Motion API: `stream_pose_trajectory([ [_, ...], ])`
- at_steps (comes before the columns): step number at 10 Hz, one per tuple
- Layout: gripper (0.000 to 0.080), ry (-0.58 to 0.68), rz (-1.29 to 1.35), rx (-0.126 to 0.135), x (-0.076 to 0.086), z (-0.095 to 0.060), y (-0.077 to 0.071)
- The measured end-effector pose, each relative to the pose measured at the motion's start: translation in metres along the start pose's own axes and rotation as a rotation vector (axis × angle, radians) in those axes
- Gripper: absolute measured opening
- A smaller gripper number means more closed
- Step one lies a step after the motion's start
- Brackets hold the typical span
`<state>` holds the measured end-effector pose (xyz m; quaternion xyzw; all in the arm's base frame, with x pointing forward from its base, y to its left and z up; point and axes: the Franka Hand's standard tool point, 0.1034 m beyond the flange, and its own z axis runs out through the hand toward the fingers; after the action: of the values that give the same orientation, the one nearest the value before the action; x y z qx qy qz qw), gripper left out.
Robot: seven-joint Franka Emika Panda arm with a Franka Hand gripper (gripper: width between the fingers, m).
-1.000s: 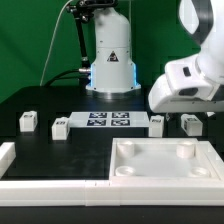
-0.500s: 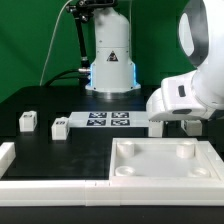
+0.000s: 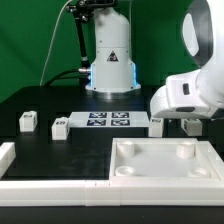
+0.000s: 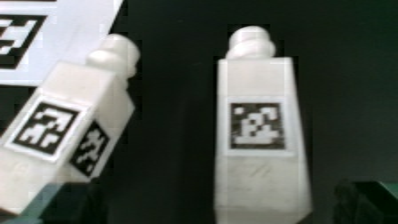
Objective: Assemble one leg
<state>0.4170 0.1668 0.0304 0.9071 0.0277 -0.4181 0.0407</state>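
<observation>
Because the two-finger gripper (image 4: 210, 203) hangs spread wide and empty over a pair of parts, choosing the target comes first. The small white oblong plastic leg (image 4: 260, 120), tagged in black and white, sits straight in the wrist view. A second leg (image 4: 75, 122) of the same make sits just beside it, skewed, and the two bodies are apart. In the exterior view both rest on the black table (image 3: 80, 150), beyond the large white square panel (image 3: 165, 160) and to the exterior view's right of the thin white marker board (image 3: 108, 120). The best approach, I judge, is to centre over the straight leg, descend so the dark fingertips (image 4: 365, 195) clear the neighbour, then close across its flat sides.
</observation>
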Motion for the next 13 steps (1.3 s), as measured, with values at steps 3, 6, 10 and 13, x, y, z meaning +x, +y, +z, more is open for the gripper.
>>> stream_pose_trajectory([
  [3,0.0649,0.002,0.002,0.009,-0.002,0.003,-0.002],
  [6,0.0649,0.0,0.002,0.009,-0.001,0.004,-0.001],
  [10,0.0649,0.0,-0.019,0.021,0.001,0.009,-0.001],
  [13,0.0649,0.008,-0.032,0.044,0.003,0.026,-0.001],
])
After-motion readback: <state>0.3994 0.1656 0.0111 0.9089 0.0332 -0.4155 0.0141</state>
